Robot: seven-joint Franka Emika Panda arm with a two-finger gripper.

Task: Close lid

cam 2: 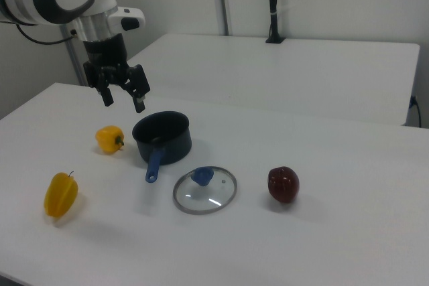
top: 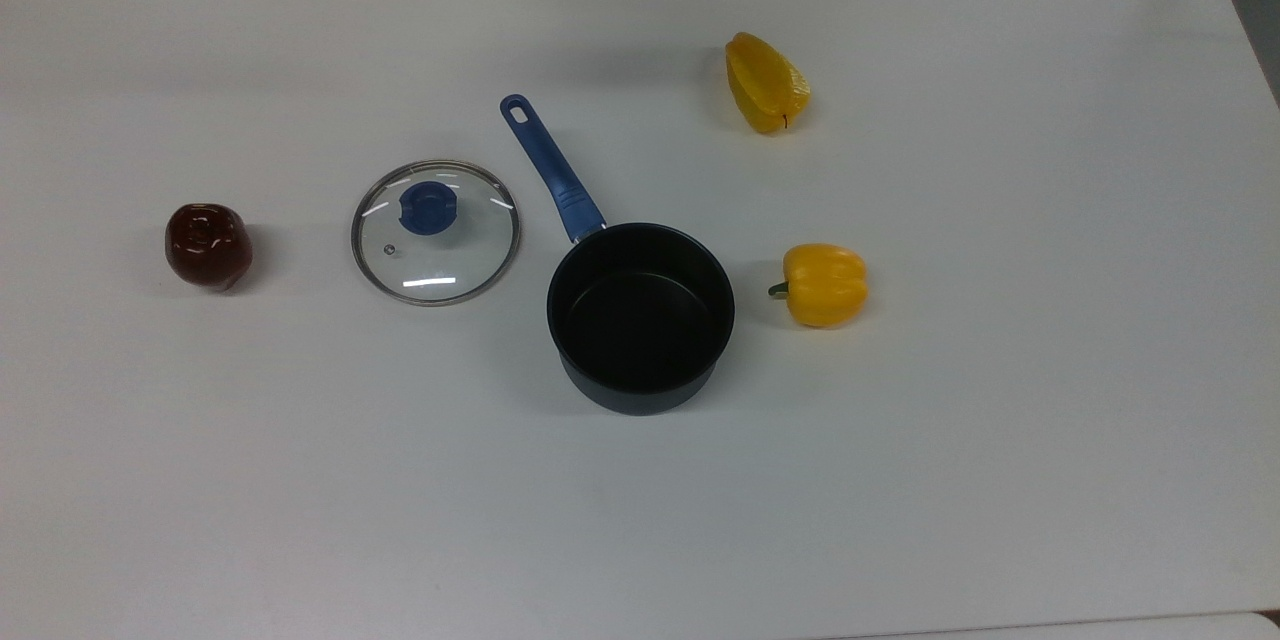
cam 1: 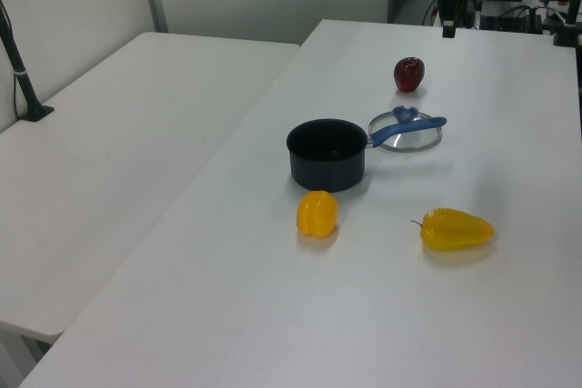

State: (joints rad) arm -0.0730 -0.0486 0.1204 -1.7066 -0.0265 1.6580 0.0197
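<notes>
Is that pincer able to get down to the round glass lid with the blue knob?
Probably yes: the open pincer hangs above the table, and nothing covers the lid.

A lab: white tables (top: 1000,420), clamped camera poles (cam 2: 273,5), cables.

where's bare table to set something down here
In the top view, the whole strip of table below the saucepan is bare, as is the far right past the yellow peppers. The middle is crowded: lid, saucepan handle and yellow pepper sit close together.
</notes>
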